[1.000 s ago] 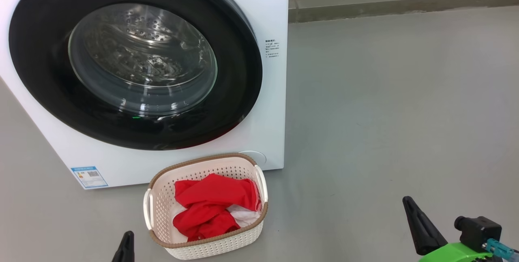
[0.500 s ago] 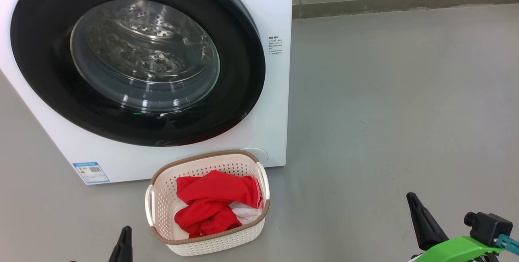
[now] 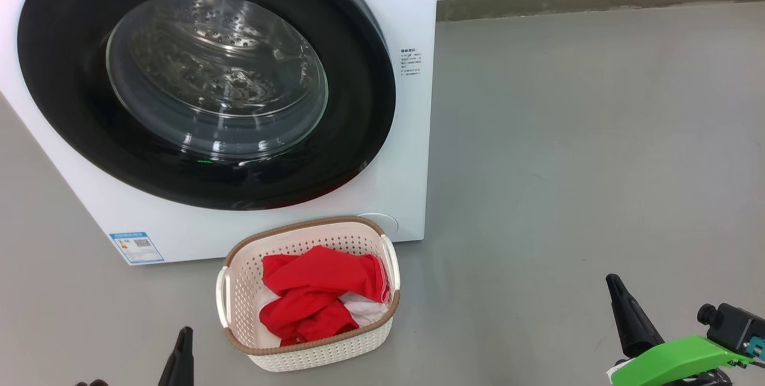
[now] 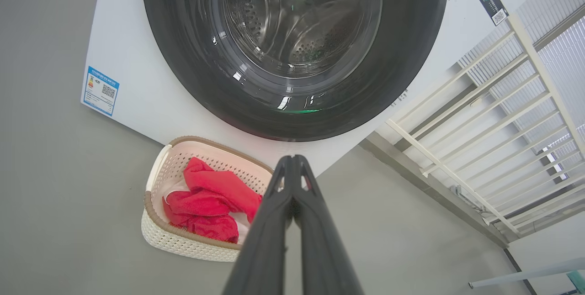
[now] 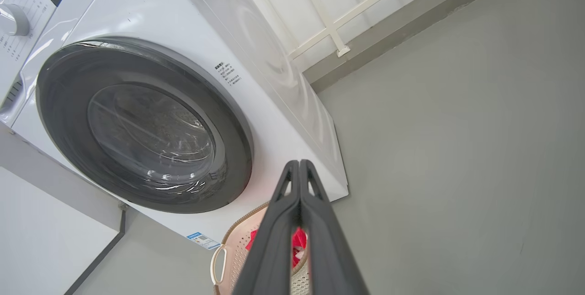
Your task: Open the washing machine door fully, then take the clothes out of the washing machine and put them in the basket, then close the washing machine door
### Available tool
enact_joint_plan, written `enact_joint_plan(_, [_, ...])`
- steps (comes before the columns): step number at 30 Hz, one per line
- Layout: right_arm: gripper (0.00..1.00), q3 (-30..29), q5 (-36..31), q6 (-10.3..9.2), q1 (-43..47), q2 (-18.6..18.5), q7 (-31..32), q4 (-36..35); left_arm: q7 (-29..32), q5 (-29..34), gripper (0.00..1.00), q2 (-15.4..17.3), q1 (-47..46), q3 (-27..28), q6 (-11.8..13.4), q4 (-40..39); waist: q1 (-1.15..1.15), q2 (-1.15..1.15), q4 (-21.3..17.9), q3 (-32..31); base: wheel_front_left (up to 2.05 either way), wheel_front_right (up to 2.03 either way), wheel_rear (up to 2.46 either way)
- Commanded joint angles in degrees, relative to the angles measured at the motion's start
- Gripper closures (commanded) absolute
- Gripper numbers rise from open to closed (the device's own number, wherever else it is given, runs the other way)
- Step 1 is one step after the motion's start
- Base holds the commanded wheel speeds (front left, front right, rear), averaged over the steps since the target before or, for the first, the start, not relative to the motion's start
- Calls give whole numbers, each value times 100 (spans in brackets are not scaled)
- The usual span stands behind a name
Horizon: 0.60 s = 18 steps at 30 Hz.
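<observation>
Grey concrete floor [image 3: 568,165], washer shut, laundry already sitting in the basket.
Looks like this one is basically wrapped up: the washing machine [image 3: 412,75] sits at the far left with the washing machine door [image 3: 60,75] flush against its front, and the steel drum [image 3: 221,63] behind the glass looks empty as far as the window shows. The clothes [image 3: 317,287], red with a bit of white, are piled inside the basket [image 3: 311,353], which stands on the floor just in front of the machine's near right corner. Left gripper [image 4: 292,167] hangs low near the basket, fingers pinched together on nothing. The right gripper [image 5: 299,167] is well off to the right over bare floor, also pinched closed and empty. Going by that, opening, unloading and closing all look done, with nothing obvious left except maybe confirming the latch caught.
</observation>
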Motion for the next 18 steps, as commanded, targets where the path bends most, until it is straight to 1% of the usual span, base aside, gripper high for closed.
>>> enact_joint_plan(1, [100,-31,163,-3,-274,-49,34,-165,45,-135,100,52,-262,110,-17,-148,0,0,5,5,0,0,0])
enact_joint_plan(18, [100,-185,1170,-4,-373,15,324,-208,326,-1209,100,53,-397,155,-22,-152,0,0,74,81,0,0,0])
